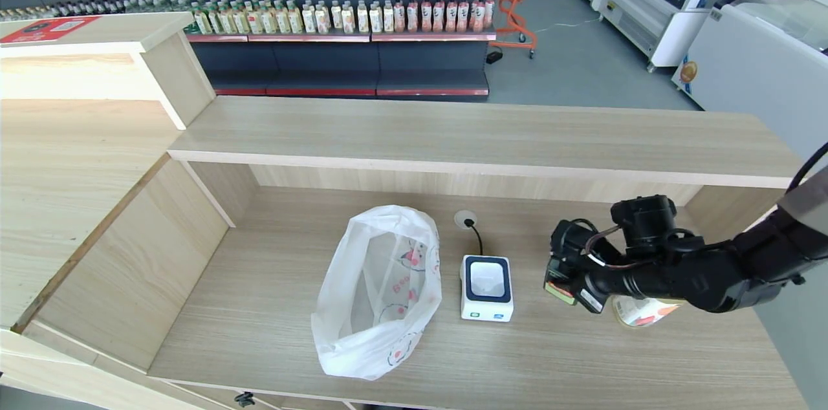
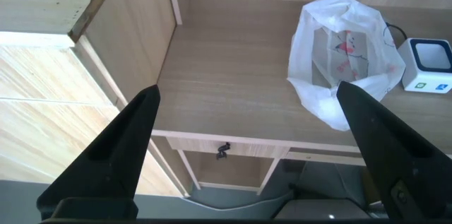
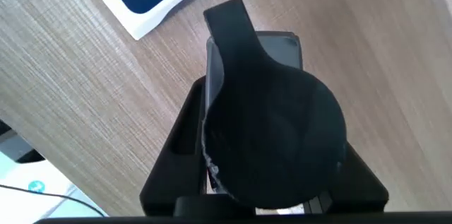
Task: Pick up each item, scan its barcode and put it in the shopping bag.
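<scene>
The right gripper (image 1: 564, 280) hangs low over the light wooden worktop (image 1: 582, 358), just beside the white box scanner with dark blue window (image 1: 486, 287), toward the right end. Its fingers grasp a small item. A round container with white and red label (image 1: 637, 312) lies under the right arm, to the right of the scanner. The white plastic shopping bag (image 1: 378, 293) stands open at the middle. The left gripper (image 2: 247, 90) is released and holds nothing, off the front left edge.

I judge the scanning step is in hand. Next, the barcode must face the scanner window.
</scene>
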